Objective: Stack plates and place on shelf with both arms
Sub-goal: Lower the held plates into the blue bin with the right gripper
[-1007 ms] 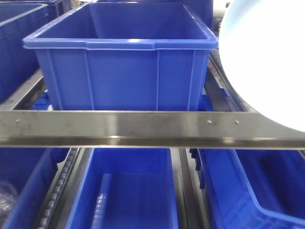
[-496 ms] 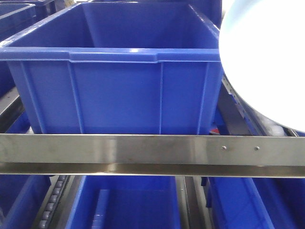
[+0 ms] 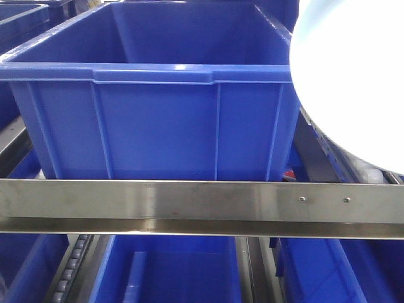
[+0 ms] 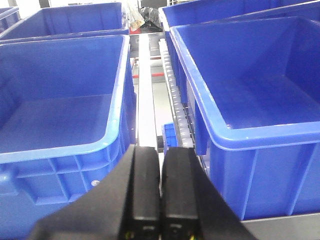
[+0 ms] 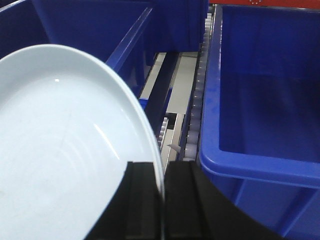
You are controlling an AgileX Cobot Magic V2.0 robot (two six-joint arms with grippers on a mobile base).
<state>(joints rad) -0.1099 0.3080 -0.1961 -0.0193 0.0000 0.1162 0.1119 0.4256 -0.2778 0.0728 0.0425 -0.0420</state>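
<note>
the right gripper point(image 5: 162, 200) is clamping its two black fingers point(image 5: 142, 200) on the rim of a large round pale blue-white glossy plate point(image 5: 65, 150), the thin edge of the dish running down between the pads. the plate is standing tilted on edge, its concave face with faint concentric rings spreading out to the left of the fingers and filling the lower left of the right wrist view. beyond it a deep blue plastic bin point(image 5: 260, 100) is sitting to the right, with a grey roller track point(image 5: 197, 95) running alongside the bin's left wall and another blue bin wall lying to the upper left. in the front view the same plate point(image 3: 353, 82) is showing as a bright white disc at the upper right, overlapping the right corner of a big blue crate point(image 3: 158, 113) and hanging above a brushed steel shelf rail point(image 3: 189, 205) that is crossing the frame.

the left gripper point(image 4: 160, 200) is holding nothing, its black fingers point(image 4: 145, 195) pressed together with only a hairline seam between them. ahead of it a pale metal rail and a roller strip point(image 4: 172, 85) are running away between a left blue bin point(image 4: 60, 115) and a right blue bin point(image 4: 250, 90), both seen from above with bare floors
</note>
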